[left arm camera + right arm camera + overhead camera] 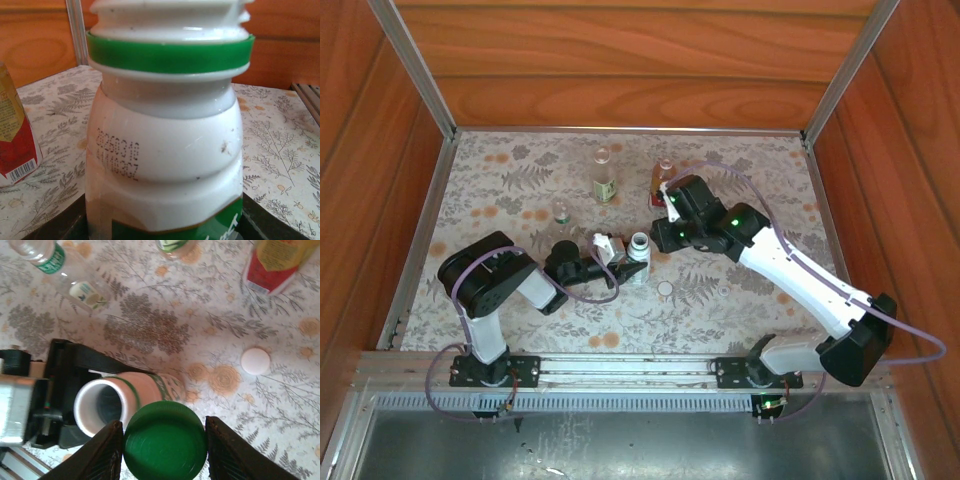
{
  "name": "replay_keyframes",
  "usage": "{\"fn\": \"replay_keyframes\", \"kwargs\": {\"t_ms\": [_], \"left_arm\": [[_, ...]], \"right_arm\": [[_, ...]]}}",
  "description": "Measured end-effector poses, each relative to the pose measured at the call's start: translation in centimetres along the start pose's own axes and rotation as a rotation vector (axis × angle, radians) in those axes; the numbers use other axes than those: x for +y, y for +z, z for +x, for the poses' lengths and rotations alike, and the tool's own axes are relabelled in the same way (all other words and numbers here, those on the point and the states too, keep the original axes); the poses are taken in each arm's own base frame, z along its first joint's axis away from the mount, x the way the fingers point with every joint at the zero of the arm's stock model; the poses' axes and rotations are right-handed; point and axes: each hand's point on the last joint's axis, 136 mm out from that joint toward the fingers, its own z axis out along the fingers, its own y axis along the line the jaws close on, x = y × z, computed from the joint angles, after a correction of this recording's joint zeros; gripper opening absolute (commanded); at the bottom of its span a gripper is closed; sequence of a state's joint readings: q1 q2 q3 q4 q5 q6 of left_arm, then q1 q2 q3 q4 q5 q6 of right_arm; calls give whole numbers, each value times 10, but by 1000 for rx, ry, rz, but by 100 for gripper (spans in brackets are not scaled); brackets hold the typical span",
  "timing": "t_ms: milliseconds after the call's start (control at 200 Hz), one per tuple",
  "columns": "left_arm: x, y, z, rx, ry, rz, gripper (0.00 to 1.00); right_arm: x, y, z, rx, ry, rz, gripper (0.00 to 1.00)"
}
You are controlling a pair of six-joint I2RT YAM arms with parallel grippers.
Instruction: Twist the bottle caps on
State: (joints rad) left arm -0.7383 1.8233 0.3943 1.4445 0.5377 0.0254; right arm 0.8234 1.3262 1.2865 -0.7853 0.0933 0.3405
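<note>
my left gripper (628, 258) is clamped on the white bottle (638, 252) near the middle of the table (500, 180), a dark finger on each side of its lower body. the jaws stand partly apart, as wide as the bottle is. from my left wrist the bottle stands upright and close, its threaded neck bare above a green ring.

my right gripper (165, 439) grips the dark green cap (165, 446) between its two fingers (102, 452), which press its rim from either side, so the jaws are only partway closed. seen from my right wrist the cap sits just beside the bottle's open mouth, off to one side of it and not over the opening. i cannot tell whether cap and rim touch.

my left arm is folded low, elbow out to the left, forearm running right along the table to the bottle. my right arm goes from its base out to an elbow at the right edge, then slants back up and left to the centre, wrist bent down over the bottle.

a white cap (665, 289) lies flat on the table just nearer the bases than the bottle. the amber bottle (663, 180), the clear bottle with the green label (604, 178) and the tiny clear bottle (561, 212) stand farther back, apart from both grippers.
</note>
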Motion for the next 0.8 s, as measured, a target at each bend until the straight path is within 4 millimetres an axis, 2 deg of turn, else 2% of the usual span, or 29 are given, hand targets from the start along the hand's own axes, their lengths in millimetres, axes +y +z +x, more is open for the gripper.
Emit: {"fn": "replay_keyframes", "kwargs": {"t_ms": [245,395,799], "left_arm": [[0,1,0,-1,1,3,51],[0,1,0,-1,2,4,51],[-1,1,0,-1,3,6,51]], "right_arm": [[23,12,-4,33,-68,-37,47],[26,20,-1,78,-102,-19,47],[30,28,2,173,-199,23,47]]}}
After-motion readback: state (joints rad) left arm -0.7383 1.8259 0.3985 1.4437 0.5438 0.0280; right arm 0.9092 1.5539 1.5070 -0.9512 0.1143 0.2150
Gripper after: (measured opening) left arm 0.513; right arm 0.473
